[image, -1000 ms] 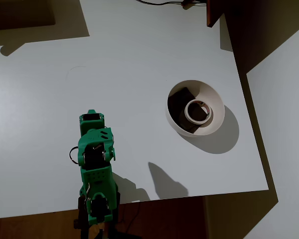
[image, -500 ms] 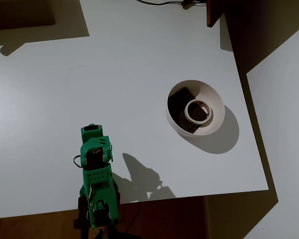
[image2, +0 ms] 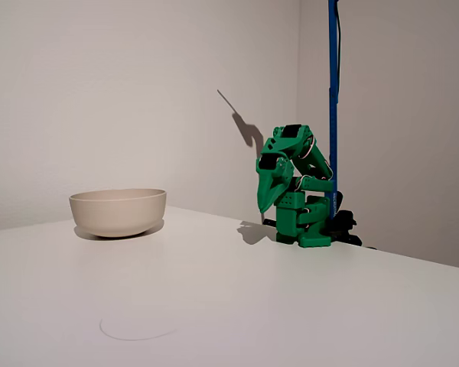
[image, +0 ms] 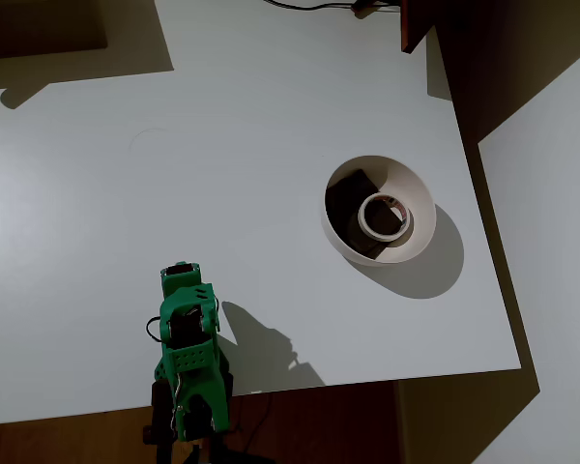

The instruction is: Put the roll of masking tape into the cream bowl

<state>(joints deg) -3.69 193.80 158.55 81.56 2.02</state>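
The white worktop (image: 222, 145) carries the green arm (image: 188, 367), folded at its near edge, well apart from the bowl (image: 411, 188). The tape (image: 380, 216) lies inside the bowl on a dark block (image: 346, 198). The fingers (image2: 265, 205) point down, closed and holding nothing.

Bright green plastic arm (image2: 294, 191), black motors, thin black cables

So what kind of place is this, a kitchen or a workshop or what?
Probably a bare tabletop test setup indoors, not a kitchen: a plain white table against blank walls, a small green arm folded at its edge, and one cream bowl holding the roll of masking tape.
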